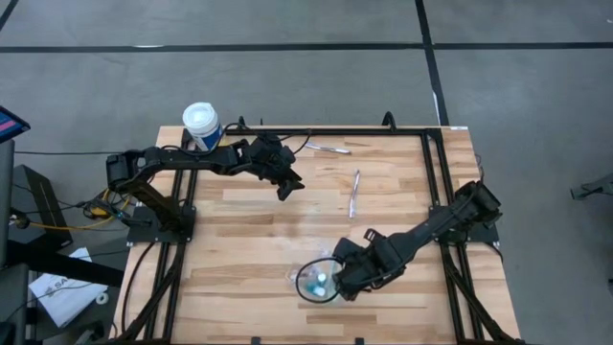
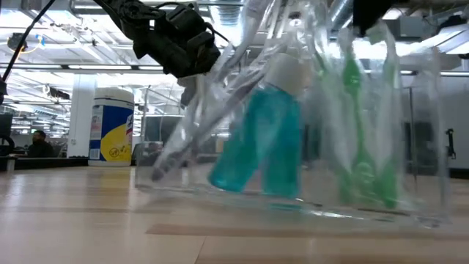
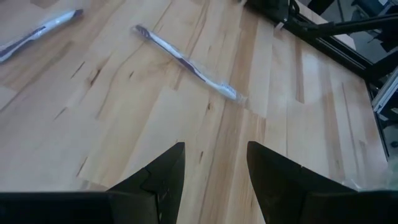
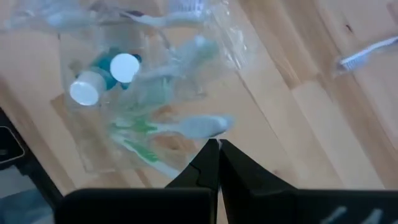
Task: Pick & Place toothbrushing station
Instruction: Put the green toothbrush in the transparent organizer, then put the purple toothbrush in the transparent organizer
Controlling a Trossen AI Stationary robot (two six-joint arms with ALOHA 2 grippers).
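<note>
- The clear cup [image 1: 316, 281] stands on the worktop [image 1: 249, 240] at about 6 o'clock, near the front edge; inside it are two teal tubes [image 4: 111, 71] with white caps and some green toothbrushes [image 2: 359, 139] in clear wrappers.
- The right gripper [image 1: 347, 284] sits just beside the cup, at its 3 o'clock side; its jaws are clenched tight together on the wrapped end of a green toothbrush.
- Two wrapped toothbrushes are not in the cup yet; the purple toothbrush [image 1: 353, 192] lies near the middle of the worktop, at about 1 o'clock from the cup; the white toothbrush [image 1: 328, 148] lies farther back, at 12 o'clock, close to the back rail.
- The left gripper [image 1: 284, 187] hangs over the worktop at about 11 o'clock; its jaws are released, spread apart and empty; the purple toothbrush lies ahead of it.
- So I think the job is more than half done; the two loose brushes are left to pick up and drop in.
- A big white canister [image 1: 201, 125] with a yellow label stands at the back left corner, at 10 o'clock; it is well apart from the brushes.
- Nothing seems to block the way to the purple brush; the cup is full, so a new brush could bump the others.
</note>
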